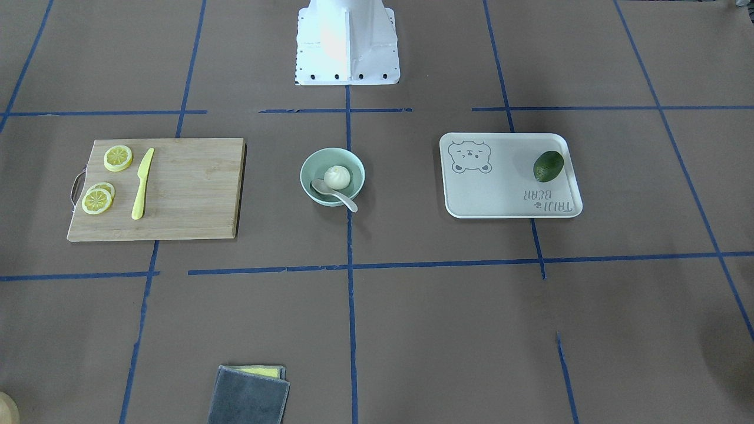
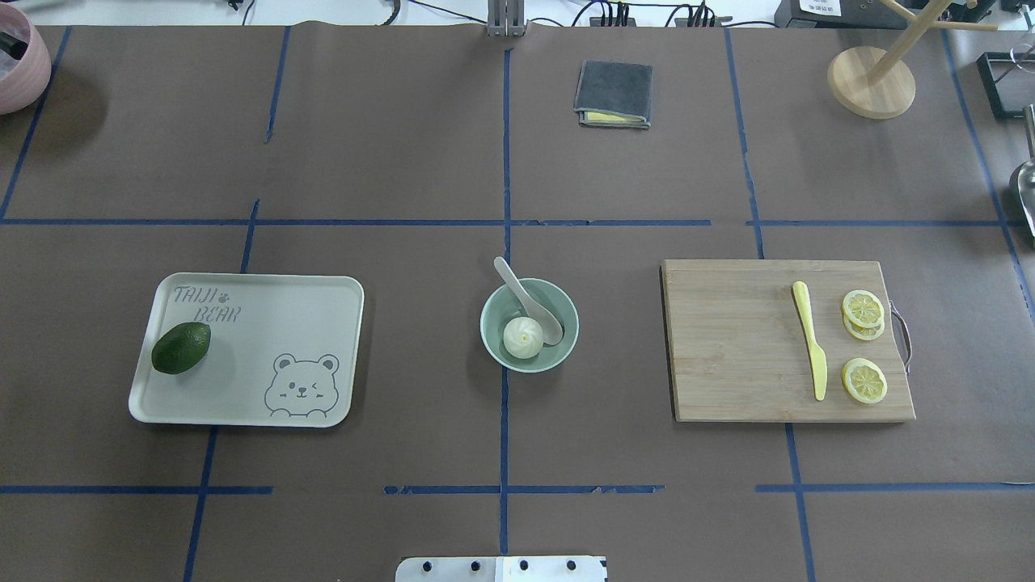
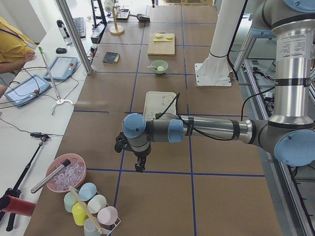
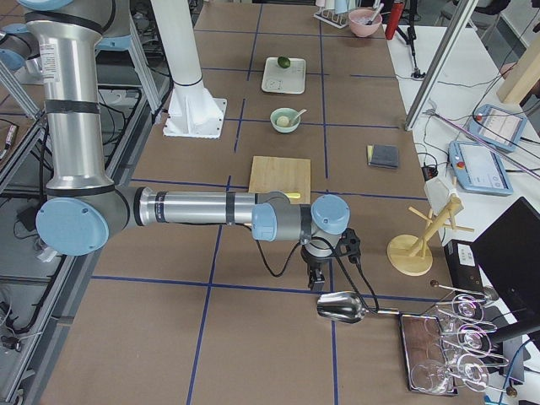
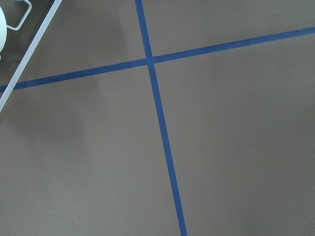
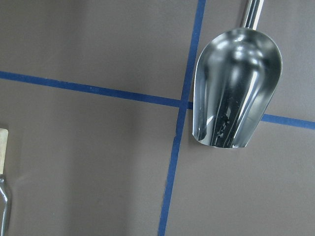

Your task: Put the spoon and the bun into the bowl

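The pale mint-green bowl (image 1: 311, 162) stands at the table's centre and also shows in the overhead view (image 2: 568, 312). The white bun (image 1: 337, 176) (image 2: 522, 338) lies inside it. The off-white spoon (image 1: 337, 195) (image 2: 530, 301) rests in the bowl, scoop beside the bun, handle sticking over the rim. Both grippers are far from the bowl. My left gripper (image 3: 140, 164) hangs over bare table at the robot's left end. My right gripper (image 4: 316, 278) hangs at the right end, well above a metal scoop. I cannot tell whether either is open or shut.
A wooden board (image 2: 728, 347) with a yellow knife (image 2: 810, 339) and lemon slices (image 2: 863, 309) lies on the robot's right. The bear-print tray (image 2: 267, 323) with an avocado (image 2: 181, 347) lies on its left. A grey cloth (image 2: 613, 94) lies beyond the bowl. A metal scoop (image 6: 236, 93) lies under the right wrist.
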You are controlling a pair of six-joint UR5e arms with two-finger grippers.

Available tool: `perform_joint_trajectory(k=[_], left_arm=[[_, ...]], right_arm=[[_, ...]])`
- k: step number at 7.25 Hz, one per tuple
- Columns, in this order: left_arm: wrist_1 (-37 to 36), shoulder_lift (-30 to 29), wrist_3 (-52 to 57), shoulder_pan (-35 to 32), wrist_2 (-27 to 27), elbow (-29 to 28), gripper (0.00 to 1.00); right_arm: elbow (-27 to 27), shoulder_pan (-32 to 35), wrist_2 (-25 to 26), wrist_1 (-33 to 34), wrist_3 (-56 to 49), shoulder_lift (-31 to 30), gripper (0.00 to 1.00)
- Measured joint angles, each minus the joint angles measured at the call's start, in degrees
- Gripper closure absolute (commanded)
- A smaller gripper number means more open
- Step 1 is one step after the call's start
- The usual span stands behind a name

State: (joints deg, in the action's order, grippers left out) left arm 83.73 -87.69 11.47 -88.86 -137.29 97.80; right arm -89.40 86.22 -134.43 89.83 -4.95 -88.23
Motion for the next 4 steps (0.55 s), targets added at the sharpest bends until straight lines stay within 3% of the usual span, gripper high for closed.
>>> perform_joint_trajectory(k=[4], left_arm=[[0.2,-1.4,0.0,0.0,-0.2,-0.5,0.00]], right_arm=[[-0.3,0.0,-0.2,-0.1,0.1,0.1,0.00]])
